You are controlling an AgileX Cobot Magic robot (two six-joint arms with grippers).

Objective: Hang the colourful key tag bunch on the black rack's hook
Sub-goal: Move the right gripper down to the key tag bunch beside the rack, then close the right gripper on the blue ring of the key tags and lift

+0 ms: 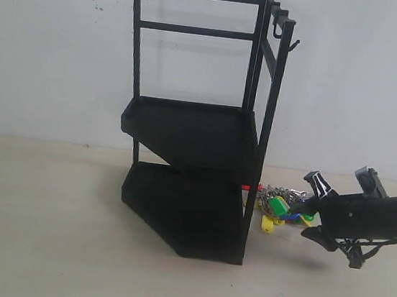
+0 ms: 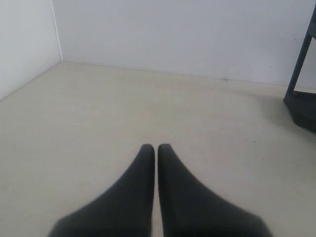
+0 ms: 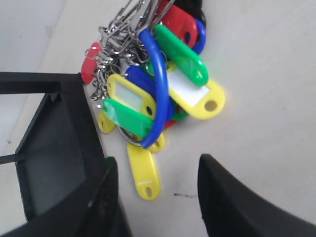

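The colourful key tag bunch [image 1: 280, 206] [image 3: 153, 94] lies on the table, just right of the black rack's [image 1: 193, 130] front upright: green, yellow, blue and red tags on silvery chains. My right gripper [image 1: 313, 207] [image 3: 157, 170] hovers open right beside the bunch, with a yellow tag's end lying between its fingers [image 3: 222, 197], untouched. The hook [image 1: 294, 46] juts sideways near the top of the upright, with nothing on it. My left gripper [image 2: 156, 147] is shut and empty over bare table; the exterior view does not show it.
A curled J-hook [image 1: 276, 32] hangs under the rack's top rail. The rack's lower tray corner [image 3: 54, 148] sits close to my right gripper's finger. A white wall stands behind the table. The rack's foot [image 2: 302, 106] shows at the edge of the left wrist view.
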